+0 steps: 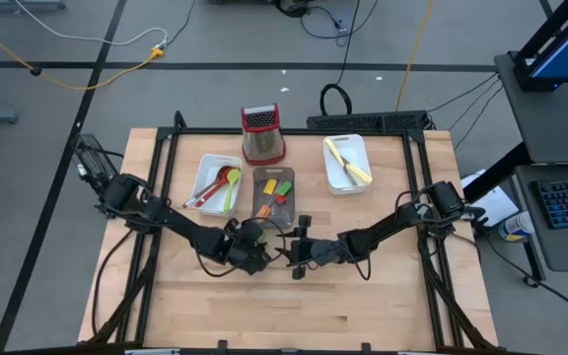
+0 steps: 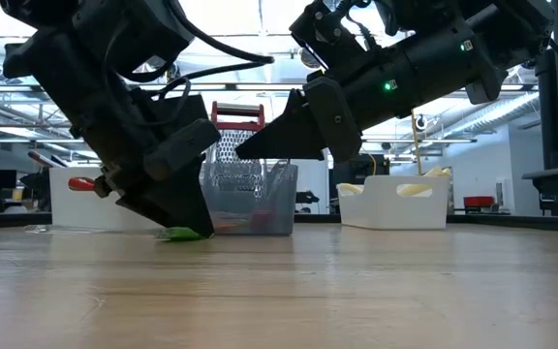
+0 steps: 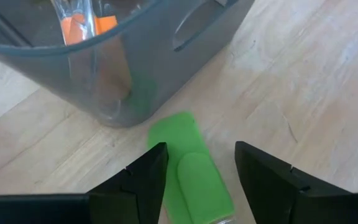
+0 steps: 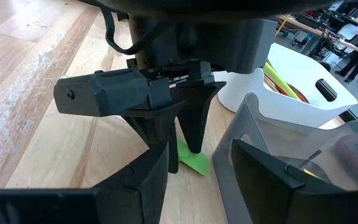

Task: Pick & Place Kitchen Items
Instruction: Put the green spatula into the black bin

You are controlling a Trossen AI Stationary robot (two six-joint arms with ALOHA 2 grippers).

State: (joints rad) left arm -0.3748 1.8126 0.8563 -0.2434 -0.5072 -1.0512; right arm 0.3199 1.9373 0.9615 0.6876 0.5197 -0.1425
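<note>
A green spatula [image 3: 191,168] lies flat on the wooden table beside the near corner of the grey tray [image 3: 166,56]. It also shows in the low view [image 2: 184,234] and in the right wrist view [image 4: 191,163]. My left gripper [image 3: 201,152] is open and points down over it, one finger on each side of the blade; it also shows in the high view [image 1: 256,240]. My right gripper [image 4: 197,186] is open and empty, just right of the left one [image 1: 299,256], above the table. My left gripper comes at the green spatula's blade [image 3: 194,174] from above, its fingers [image 3: 148,177] lying across it, one on each side. The spatula lies flat on the table. I cannot tell whether the fingers touch it.
The grey tray [image 1: 274,192] holds small orange, red and green spatulas. A white tray [image 1: 215,182] at the left holds red and green spoons. A white tray [image 1: 346,163] at the right holds yellow utensils. A red-topped grater [image 1: 262,133] stands behind them.
</note>
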